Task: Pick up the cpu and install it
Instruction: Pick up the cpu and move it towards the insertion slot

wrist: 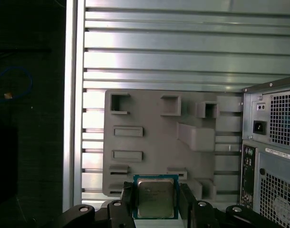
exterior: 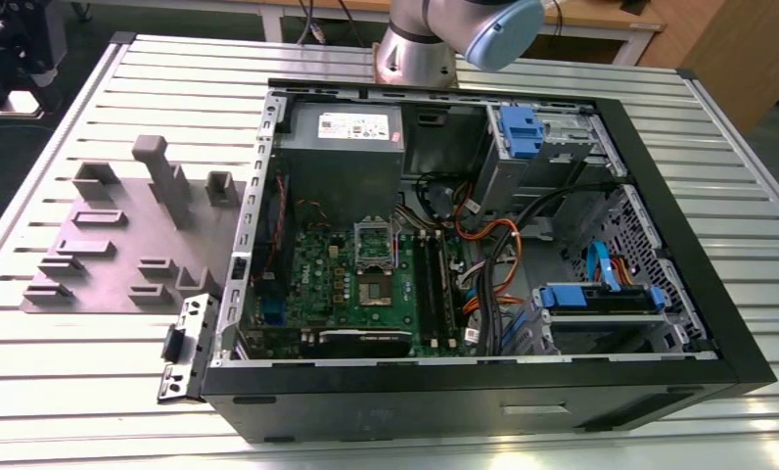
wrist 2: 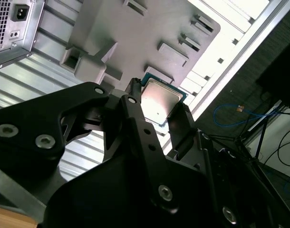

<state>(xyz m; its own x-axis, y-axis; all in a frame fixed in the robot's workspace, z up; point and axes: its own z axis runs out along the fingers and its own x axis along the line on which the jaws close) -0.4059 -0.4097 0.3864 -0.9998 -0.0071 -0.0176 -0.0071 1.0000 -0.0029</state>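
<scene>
The cpu (wrist: 155,197), a small square chip with a silver-grey top and thin blue-green rim, sits between the two black fingers of my gripper (wrist: 156,203), which is shut on it. In both wrist views it hangs well above the grey fixture tray (wrist: 149,133), over one edge of that tray. The second wrist view shows the cpu (wrist 2: 160,99) flat between the fingers (wrist 2: 133,97) of the gripper (wrist 2: 158,108). In the exterior view the open computer case (exterior: 677,294) holds the green motherboard (exterior: 338,264), with its socket (exterior: 378,290) and a raised metal frame (exterior: 374,238).
The grey fixture tray (exterior: 115,245) lies on the slatted metal table (exterior: 50,382) at the exterior view's left of the case. A grey power supply (exterior: 350,127), blue drive brackets (exterior: 599,299) and loose cables (exterior: 494,245) crowd the case. The arm (exterior: 455,39) rises behind the case.
</scene>
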